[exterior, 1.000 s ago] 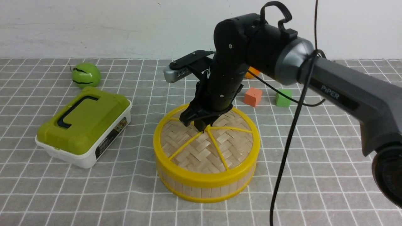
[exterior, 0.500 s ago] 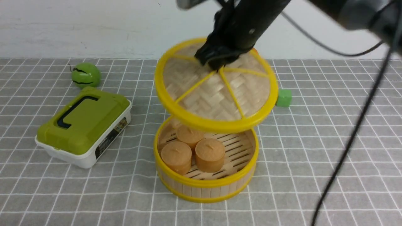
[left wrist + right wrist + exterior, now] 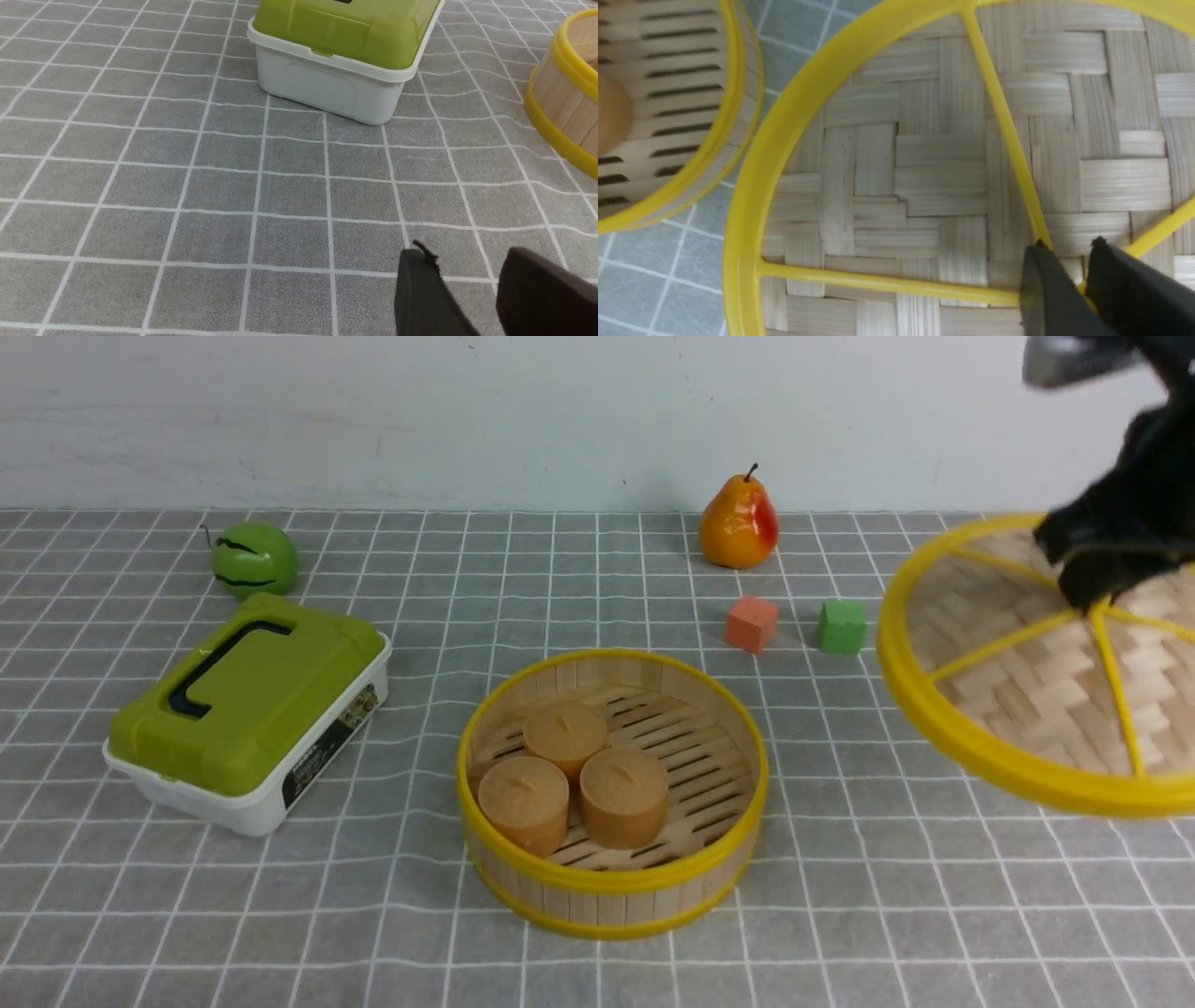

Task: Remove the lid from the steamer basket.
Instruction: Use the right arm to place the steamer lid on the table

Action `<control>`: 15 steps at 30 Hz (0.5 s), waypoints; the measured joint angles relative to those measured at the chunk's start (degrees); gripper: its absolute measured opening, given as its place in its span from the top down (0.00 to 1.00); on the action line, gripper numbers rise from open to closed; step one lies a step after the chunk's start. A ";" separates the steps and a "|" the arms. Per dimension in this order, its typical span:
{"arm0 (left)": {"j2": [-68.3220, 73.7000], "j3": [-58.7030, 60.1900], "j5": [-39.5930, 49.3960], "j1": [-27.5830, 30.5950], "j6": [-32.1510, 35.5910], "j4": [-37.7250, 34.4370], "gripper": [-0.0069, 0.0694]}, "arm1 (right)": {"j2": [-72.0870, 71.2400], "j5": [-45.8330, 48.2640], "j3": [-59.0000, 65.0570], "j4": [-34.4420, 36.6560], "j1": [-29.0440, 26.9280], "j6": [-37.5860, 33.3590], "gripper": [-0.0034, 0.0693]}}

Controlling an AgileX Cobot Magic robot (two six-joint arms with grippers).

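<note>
A: In the front view, where was the lid [image 3: 1018,681]?

B: It was off and well to the right of the steamer basket [image 3: 611,896]. It hung tilted above the table [image 3: 280,915], partly past the picture's edge, and the right jaws gripped it at its centre. The basket stood open with three tan cakes [image 3: 565,733] inside.

A: And the left wrist view?

B: The left jaws were low over the table, parted by a narrow gap and holding nothing. The basket's wall [image 3: 567,93] showed at one side.

A: The right wrist view?

B: The right jaws were closed on the yellow spokes where they met. The lid [image 3: 924,163] was a flat disc of pale woven bamboo in a yellow rim, and it looked undamaged.

A: What could go wrong?

B: I judged that pinch slight for so wide a disc. A quick swing could twist it loose. Its lower edge would also meet the table first, which might jar it free.
</note>
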 joint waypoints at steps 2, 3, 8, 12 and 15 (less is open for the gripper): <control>0.00 0.00 0.00 0.00 0.00 0.00 0.60 | 1.17 -4.98 4.51 0.36 0.00 0.00 0.85; 0.00 0.00 0.00 0.00 0.00 0.00 0.60 | 2.01 -7.70 7.25 0.66 0.00 0.00 0.85; 0.00 0.00 0.00 0.00 0.00 0.00 0.60 | 6.39 -15.75 11.70 1.03 -0.14 0.48 0.85; 0.00 0.00 0.00 0.00 0.00 0.00 0.60 | 10.75 -20.15 11.99 0.28 -0.39 3.01 0.85; 0.00 0.00 0.00 0.00 0.00 0.00 0.60 | 13.24 -21.59 11.99 0.41 -0.39 3.61 0.78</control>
